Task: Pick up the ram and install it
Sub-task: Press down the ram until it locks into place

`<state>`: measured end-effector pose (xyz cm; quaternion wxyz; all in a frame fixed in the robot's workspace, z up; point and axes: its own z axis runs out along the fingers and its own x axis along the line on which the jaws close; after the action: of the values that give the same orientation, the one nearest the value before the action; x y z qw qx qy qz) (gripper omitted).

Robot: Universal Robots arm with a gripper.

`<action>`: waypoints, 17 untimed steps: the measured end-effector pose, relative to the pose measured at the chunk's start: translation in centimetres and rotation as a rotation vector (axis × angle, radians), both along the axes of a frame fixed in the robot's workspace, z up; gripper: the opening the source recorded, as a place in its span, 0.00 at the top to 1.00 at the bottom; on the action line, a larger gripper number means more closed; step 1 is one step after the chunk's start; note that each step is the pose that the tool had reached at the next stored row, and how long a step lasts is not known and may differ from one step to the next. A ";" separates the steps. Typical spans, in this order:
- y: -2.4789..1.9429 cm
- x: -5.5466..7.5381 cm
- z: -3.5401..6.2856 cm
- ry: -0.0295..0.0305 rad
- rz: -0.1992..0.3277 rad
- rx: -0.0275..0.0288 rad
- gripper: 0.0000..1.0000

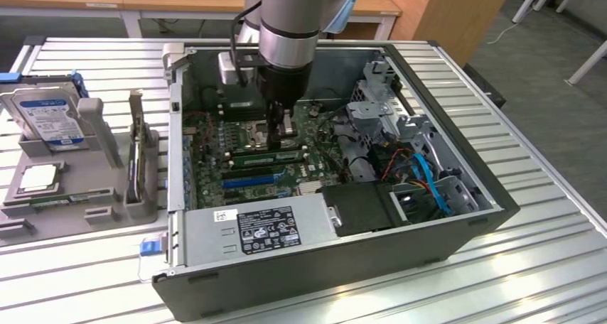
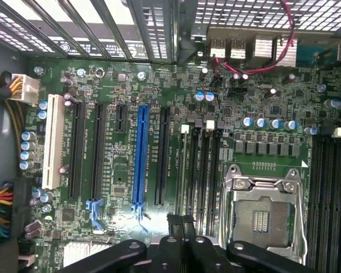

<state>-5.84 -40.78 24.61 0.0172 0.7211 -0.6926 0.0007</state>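
the arm is lowered into the open computer case (image 1: 431, 217), which lies on its side on the slatted metal desk (image 1: 550, 267). the pincer (image 1: 281, 136) is seen just above the motherboard (image 1: 251, 175), its fingers brought together – closed – with their dark tips (image 2: 182, 224) pressed side by side in the wrist view. directly under the tips, at about 6 o'clock from the arm's barrel in the exterior view, a green ram (image 1: 269, 157) is seen lying lengthwise in a slot on the board; whether the fingers pinch it or merely touch its upper edge cannot be told. in the wrist view the fingertips are placed over the narrow black memory slots (image 2: 200, 165), between the blue expansion slot (image 2: 140, 153) and the silver processor socket (image 2: 263, 207). at 9 o'clock from the case a grey holder (image 1: 67, 182) is set on the desk, carrying a hard drive (image 1: 45, 118) with a blue-white label – well apart from the pincer.
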 end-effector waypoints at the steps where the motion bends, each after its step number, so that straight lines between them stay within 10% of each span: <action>1: 0.00 0.0 0.16 -0.0001 0.000 0.0001 0.89; 6: 0.00 0.0 1.73 0.0000 0.001 -0.0028 0.89; 17: 0.00 0.9 1.95 0.0005 0.001 -0.0027 0.89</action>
<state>-4.96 -40.78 26.56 0.0184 0.7215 -0.6922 0.0015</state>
